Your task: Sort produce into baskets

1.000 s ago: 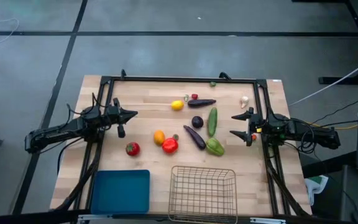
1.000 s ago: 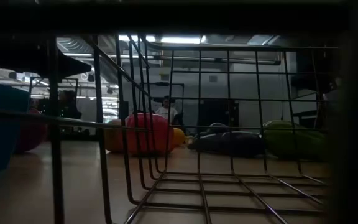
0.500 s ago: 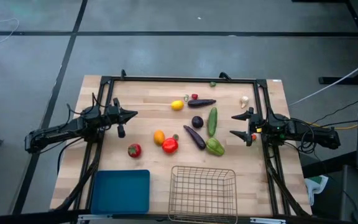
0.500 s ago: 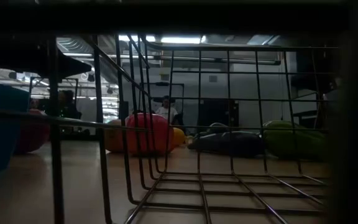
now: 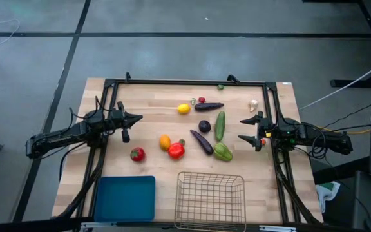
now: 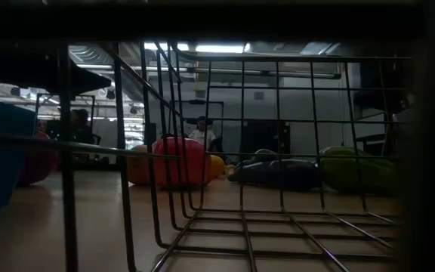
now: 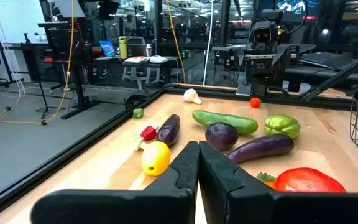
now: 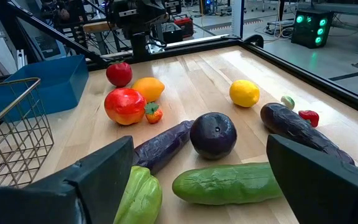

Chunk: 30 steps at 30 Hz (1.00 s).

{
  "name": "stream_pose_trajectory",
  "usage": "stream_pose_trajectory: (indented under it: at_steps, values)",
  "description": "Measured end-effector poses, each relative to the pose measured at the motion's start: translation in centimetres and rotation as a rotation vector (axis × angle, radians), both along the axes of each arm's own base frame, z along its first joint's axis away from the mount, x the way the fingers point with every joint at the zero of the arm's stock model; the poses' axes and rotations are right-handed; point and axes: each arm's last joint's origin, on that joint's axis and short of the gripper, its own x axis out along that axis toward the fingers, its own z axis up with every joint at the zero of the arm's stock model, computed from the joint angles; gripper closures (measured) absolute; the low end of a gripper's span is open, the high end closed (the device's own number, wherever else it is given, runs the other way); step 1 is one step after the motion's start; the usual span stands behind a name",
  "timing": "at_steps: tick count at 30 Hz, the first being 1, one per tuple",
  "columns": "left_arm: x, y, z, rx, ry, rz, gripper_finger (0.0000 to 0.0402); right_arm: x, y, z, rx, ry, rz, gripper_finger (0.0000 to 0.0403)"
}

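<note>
STEP: first pick, none sorted | RIGHT: right gripper (image 5: 250, 129) at table's 3 o'clock, jaws wide apart, empty; advise straddling green pepper (image 5: 223, 152) across its narrow width | LEFT: left gripper (image 5: 132, 119) at 9 o'clock, jaws together, empty | PRODUCE: mid-table; blue tray (image 5: 126, 197) and wire basket (image 5: 210, 200) at 6 o'clock, both bare | OBSCURED: low view barred by mesh; small red items indistinct.

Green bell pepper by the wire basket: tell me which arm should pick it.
Right. The right gripper hangs open just beside the green bell pepper; the left gripper is shut, across the table beyond the red tomato.
</note>
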Motion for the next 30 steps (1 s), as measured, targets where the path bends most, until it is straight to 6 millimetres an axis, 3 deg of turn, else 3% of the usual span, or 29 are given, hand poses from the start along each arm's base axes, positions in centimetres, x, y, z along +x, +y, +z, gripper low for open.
stream_pose_trajectory:
  at_steps: [16,24,30]
  values:
    - [0.0,0.0,0.0,-0.003,-0.001,0.0,0.0396,0.0,0.0,0.0,0.0,0.0,0.0,0.0038]
    - [0.01,0.0,0.38,-0.134,-0.09,0.003,0.0396,0.0,0.0,-0.01,0.0,0.0,0.0,0.0038]
    - [0.01,-0.02,0.58,-0.139,-0.113,-0.002,0.038,0.0,0.0,0.0,0.0,0.0,0.0,0.0038]
